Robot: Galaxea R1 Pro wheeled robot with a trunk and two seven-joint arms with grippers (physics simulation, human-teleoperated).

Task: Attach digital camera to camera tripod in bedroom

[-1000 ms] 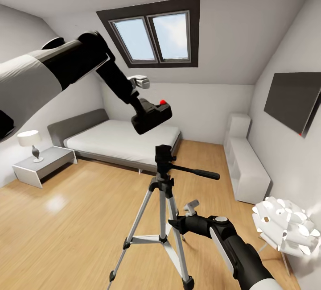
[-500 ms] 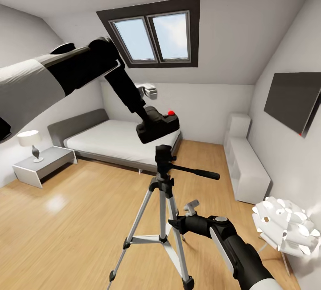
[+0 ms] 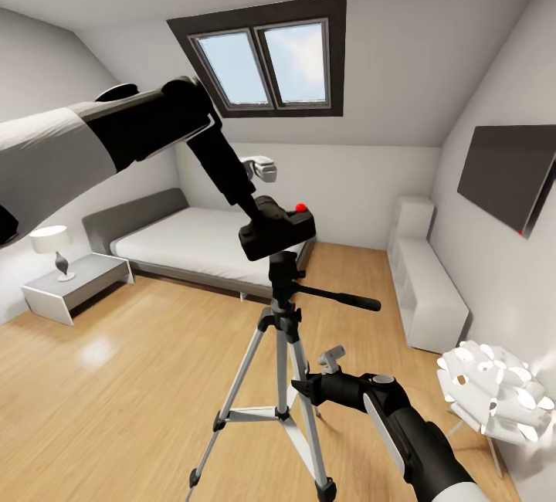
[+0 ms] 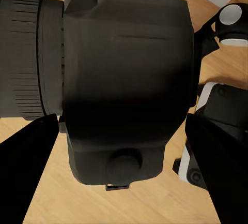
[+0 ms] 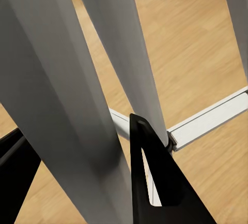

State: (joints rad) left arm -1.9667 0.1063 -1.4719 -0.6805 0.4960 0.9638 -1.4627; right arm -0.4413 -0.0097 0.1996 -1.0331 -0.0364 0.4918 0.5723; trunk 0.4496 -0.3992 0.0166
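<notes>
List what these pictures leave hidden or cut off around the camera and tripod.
- Head view: the digital camera covers the left gripper's grip and the top of the camera tripod, so contact cannot be judged.
- Right wrist view: the tripod legs are cut off by the edges.
- Head view: the right gripper's fingertips hide part of a leg.

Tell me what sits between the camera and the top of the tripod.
Nothing: in the head view the camera, held by the left hand, hangs just above the tripod head, with no object between them.

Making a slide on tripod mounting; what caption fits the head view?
Left end effector holds the digital camera just above the camera tripod head, while the right end effector steadies a tripod leg.
</notes>
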